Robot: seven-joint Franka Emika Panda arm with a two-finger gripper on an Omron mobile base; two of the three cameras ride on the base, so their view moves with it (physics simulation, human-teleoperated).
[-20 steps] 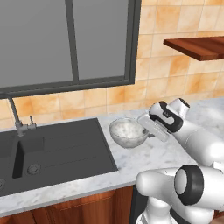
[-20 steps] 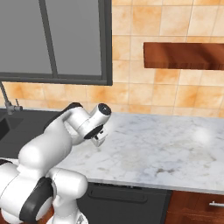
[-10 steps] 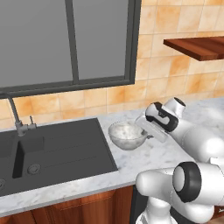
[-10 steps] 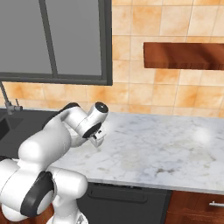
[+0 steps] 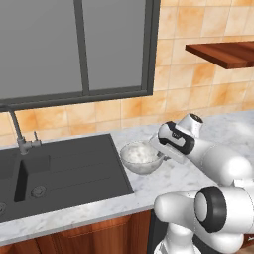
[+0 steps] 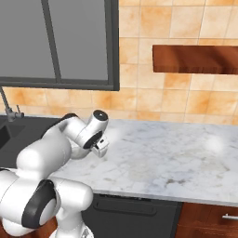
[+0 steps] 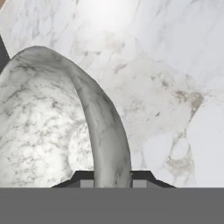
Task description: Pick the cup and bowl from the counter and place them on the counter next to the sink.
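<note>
You have the gripper (image 7: 109, 183) clamped on the rim of the bowl (image 5: 141, 158), one finger inside and one outside the wall, as the hand view shows. The bowl sits just right of the sink (image 5: 59, 171), on or barely above the white marble desk (image 5: 173, 181); which of the two cannot be told. That spot already looks like the target place. To finish this step well, lower the bowl straight until its base rests flat on the desk, keep it level, and keep it off the sink's edge. Only then spread the fingers and lift the hand straight up, so the rim is not dragged. The base of the bowl is hidden by its own wall, and the arm covers the fingertips in the right base view.
</note>
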